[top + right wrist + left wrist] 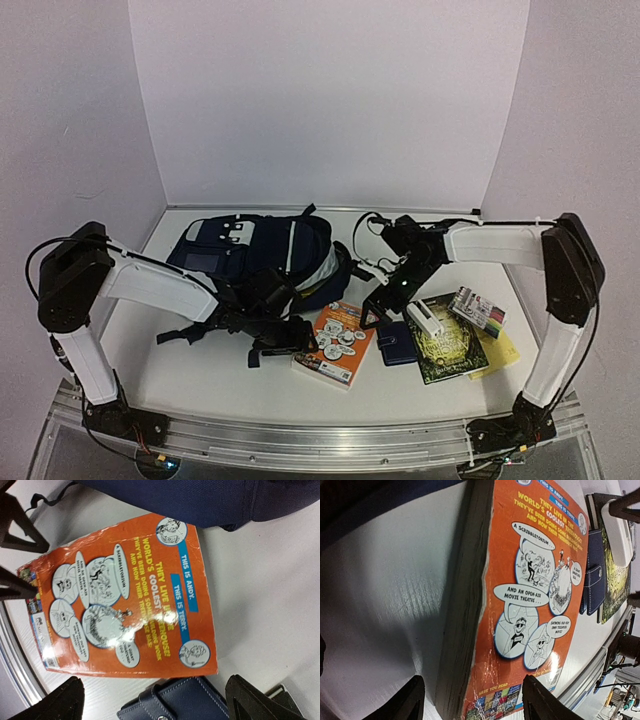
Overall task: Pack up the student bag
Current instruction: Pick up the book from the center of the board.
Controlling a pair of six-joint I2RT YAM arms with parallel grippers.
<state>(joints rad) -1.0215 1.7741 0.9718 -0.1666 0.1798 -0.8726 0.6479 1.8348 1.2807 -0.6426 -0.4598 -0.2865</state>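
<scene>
The navy backpack (250, 255) with thin white stripes lies at the back left of the table; its fabric also shows at the top of the right wrist view (200, 497). An orange paperback (335, 343) lies flat in front of it. My left gripper (285, 335) is open, its fingers straddling the book's near end (530, 590) without closing on it. My right gripper (385, 300) is open and empty, hovering over a small navy wallet (175, 702) beside the orange book (125, 605).
Right of the wallet (397, 342) lie a dark green book (445, 345) with a small white object (425, 320) on it, a pack of markers (478, 310) and a yellow pad (497, 350). Dark backpack straps (185, 332) trail by the left arm.
</scene>
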